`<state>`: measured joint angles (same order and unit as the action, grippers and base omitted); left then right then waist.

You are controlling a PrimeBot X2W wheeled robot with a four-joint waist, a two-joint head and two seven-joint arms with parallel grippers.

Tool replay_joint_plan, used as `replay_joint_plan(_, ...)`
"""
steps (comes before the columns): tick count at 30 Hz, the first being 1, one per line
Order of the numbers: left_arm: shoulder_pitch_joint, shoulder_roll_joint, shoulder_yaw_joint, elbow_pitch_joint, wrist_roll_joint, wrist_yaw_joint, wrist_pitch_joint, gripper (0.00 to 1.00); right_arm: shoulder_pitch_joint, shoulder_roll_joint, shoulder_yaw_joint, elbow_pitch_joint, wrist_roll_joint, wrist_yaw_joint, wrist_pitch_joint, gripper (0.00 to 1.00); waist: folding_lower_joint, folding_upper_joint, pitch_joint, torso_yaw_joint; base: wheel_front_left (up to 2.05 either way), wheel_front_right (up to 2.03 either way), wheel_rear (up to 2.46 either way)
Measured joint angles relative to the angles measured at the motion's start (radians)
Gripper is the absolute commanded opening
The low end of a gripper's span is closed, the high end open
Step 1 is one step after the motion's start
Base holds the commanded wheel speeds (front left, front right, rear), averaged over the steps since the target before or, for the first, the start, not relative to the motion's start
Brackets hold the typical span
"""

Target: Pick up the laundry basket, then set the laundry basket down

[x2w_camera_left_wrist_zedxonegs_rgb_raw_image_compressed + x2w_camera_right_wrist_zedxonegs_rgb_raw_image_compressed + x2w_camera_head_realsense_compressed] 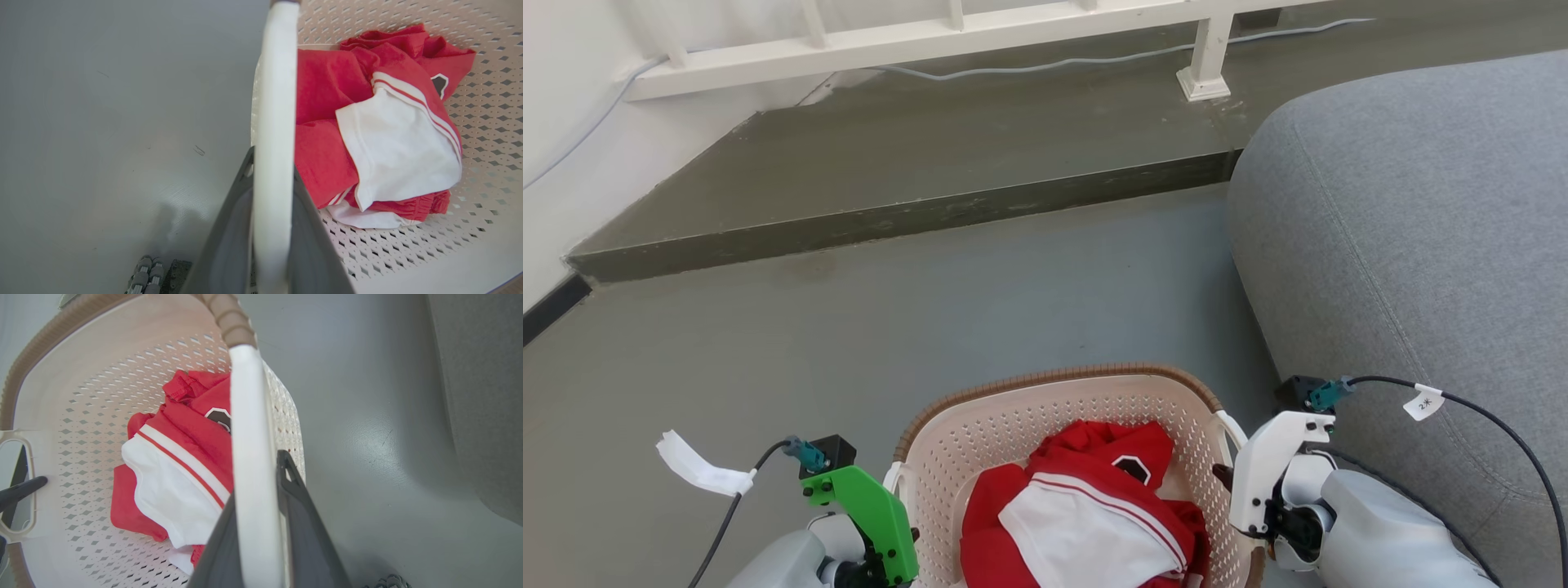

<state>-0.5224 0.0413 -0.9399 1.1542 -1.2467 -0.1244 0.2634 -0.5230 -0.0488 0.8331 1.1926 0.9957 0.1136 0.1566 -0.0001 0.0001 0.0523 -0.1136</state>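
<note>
Where the grey floor (931, 310) runs up to the sofa (1405, 229), the laundry basket (1045, 380) is just beside the sofa's front edge, btwn the two arms. Can't tell whether it rests on the floor or hangs clear of it. It's cream plastic w/ rows of small diamond perforations, rounded-rectangular, topped by a brown ribbed woven-look rim. Each short side has a smooth white loop handle.

The left gripper (273, 163) is closed on the left handle (276, 81), w/ one matte dark grey finger pressed to either side of the bar. The right gripper (257, 473) clamps the right handle (249, 416) the same way.

Inside lies a crumpled garment (1086, 506): red knit fabric, white panel, red & white stripe trim, plus a black shield-shaped patch (1131, 467) w/ a white border. The sofa is coarse grey weave w/ a stitched seam. A white tag (1423, 402) on the right arm's black cable reads "2" & one more character, too small to make out. The left wrist housing (874, 514) is bright green plastic.
</note>
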Motion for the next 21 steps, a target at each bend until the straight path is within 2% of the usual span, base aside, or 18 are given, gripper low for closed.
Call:
replay_joint_plan(11, -0.028, 0.0, -0.002, -0.008, 0.0, 0.0, -0.002, 0.0, -0.006, -0.005, 0.002, -0.001, 0.003, 0.0, -0.011, 0.0, 0.0, 0.0, 0.028, 0.0, 0.0, 0.0, 0.0)
replay_joint_plan(21, -0.098, 0.021, -0.007, -0.059, 0.004, 0.0, -0.047, 0.0, -0.067, -0.013, -0.013, -0.012, 0.007, 0.0, -0.094, 0.0, 0.0001, 0.0, 0.138, 0.007, 0.0, 0.0, 0.0)
